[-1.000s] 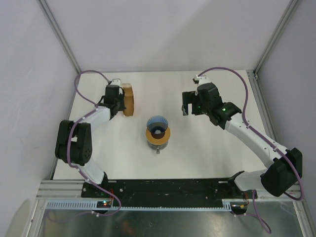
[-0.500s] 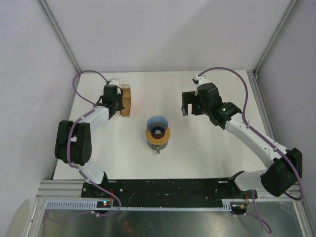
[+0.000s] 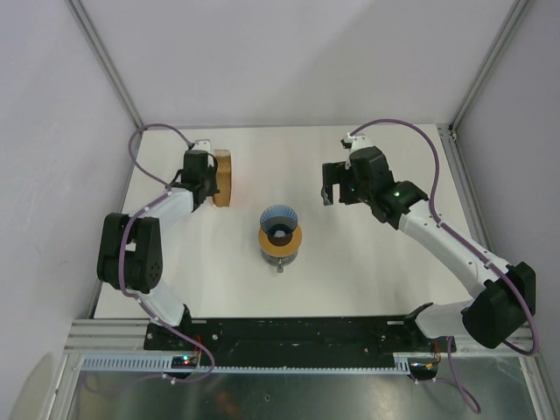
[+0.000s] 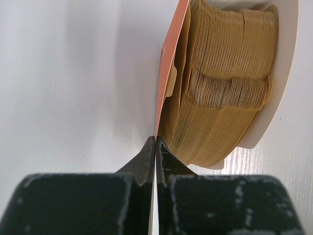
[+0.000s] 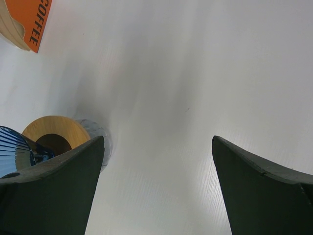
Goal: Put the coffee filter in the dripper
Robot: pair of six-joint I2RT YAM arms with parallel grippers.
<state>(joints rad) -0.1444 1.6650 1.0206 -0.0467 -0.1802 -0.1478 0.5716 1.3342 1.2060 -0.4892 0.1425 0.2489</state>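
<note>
Two arms reach over the white desk (image 3: pixel 350 262) in the top view: the dripper (image 3: pixel 280 224) stands mid-desk, and the orange packet (image 3: pixel 225 178) stands far-left, at the left jaws. In the left wrist view, those jaws are pressed together, tips touching the packet's orange edge. The coffee filter stack (image 4: pixel 225 88) sits inside the packet. In the right wrist view, the right jaws are spread wide above bare desk, with the dripper at lower left.

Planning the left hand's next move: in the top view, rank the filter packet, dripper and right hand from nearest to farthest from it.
1. filter packet: far left, right beside the left hand.
2. dripper: in the middle, nearer the arm bases.
3. right hand: open, right of the dripper.
</note>
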